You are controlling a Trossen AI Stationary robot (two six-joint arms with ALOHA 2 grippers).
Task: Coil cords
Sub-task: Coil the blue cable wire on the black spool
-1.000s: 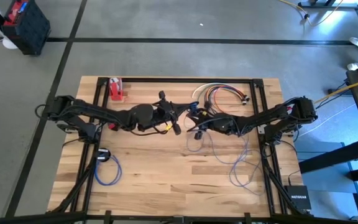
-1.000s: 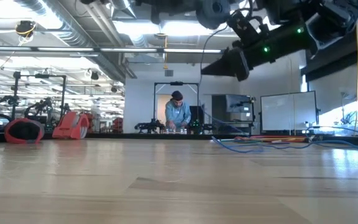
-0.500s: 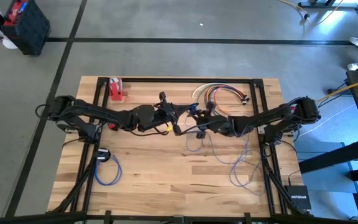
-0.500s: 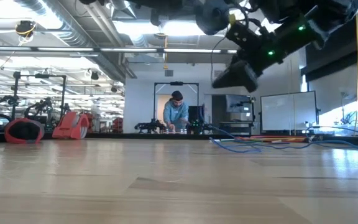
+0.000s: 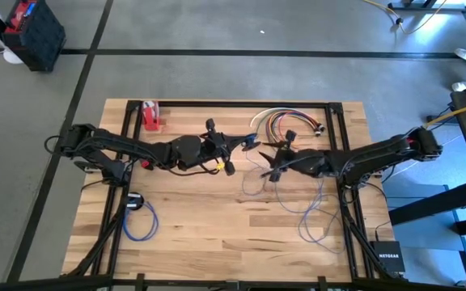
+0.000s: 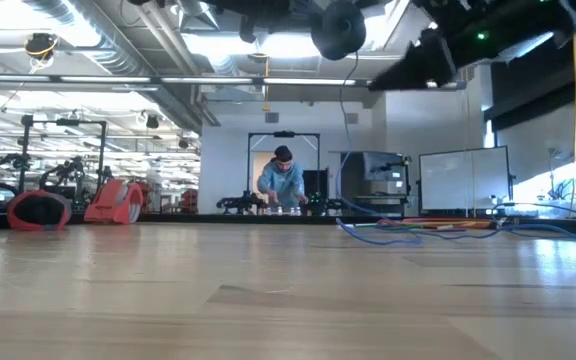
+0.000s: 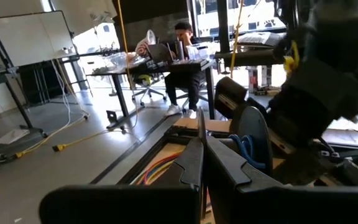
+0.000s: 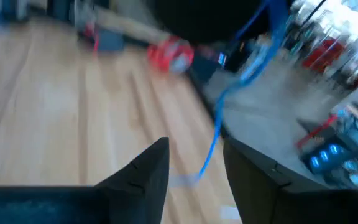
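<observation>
A wooden table (image 5: 217, 234) carries loose blue cords (image 5: 314, 212), a coiled blue cord (image 5: 140, 220) and a red tool (image 5: 150, 116).

A loose blue cord (image 5: 314, 212) sprawls mid-table, apparently one end lifted, coloured cords (image 5: 285, 120) bundled behind.

I work in a robotics lab, an open industrial hall. My wooden table (image 5: 217, 234) stands on a concrete floor (image 5: 217, 73) marked with dark lines. Exposed ducts (image 6: 118, 40) run overhead; beyond are whiteboards (image 7: 23, 37), office chairs, other robot rigs (image 6: 58, 175) and a person at a bench (image 6: 284, 185).
</observation>
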